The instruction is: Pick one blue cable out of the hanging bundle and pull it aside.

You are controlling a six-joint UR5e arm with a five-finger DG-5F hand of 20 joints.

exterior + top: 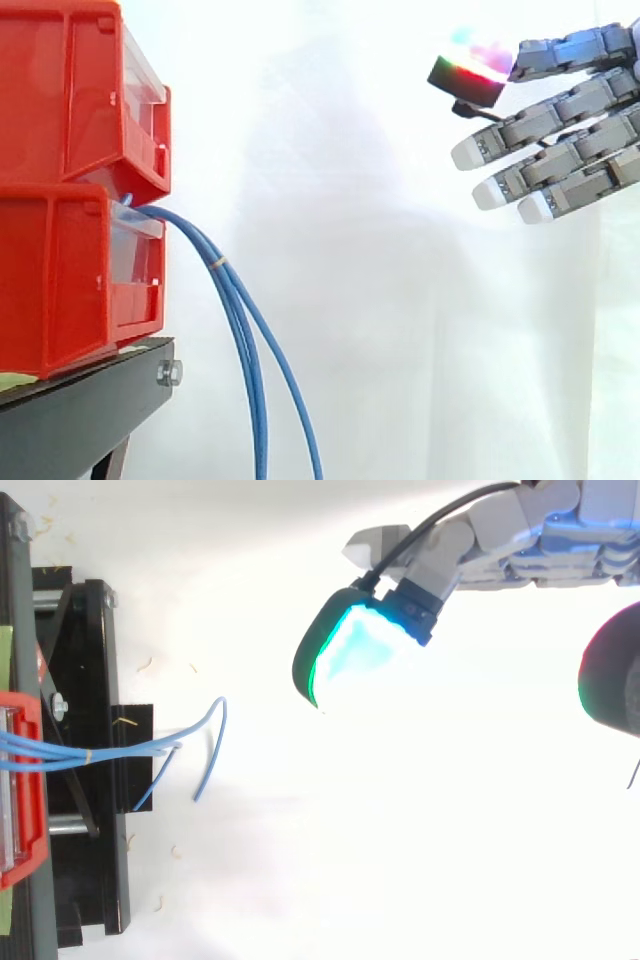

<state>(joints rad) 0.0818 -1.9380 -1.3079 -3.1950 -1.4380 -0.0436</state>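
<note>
A bundle of thin blue cables (240, 330) comes out of the gap between two stacked red bins (80, 180) and hangs down past the black stand. From above, the blue cables (120, 748) run rightward off the bin and end in loose curved tips. My hand (560, 150) hovers at the upper right, well away from the cables and above their level. Its fingers are straight and spread, pointing left toward the bins, with nothing between them. One glowing fingertip pad (350, 645) shines cyan in the top view.
The black stand (80, 405) carries the bins at the left edge. A white curtain lies behind everything. Open space separates the hand from the cables. A dark rounded object (612, 675) sits at the right edge of the top view.
</note>
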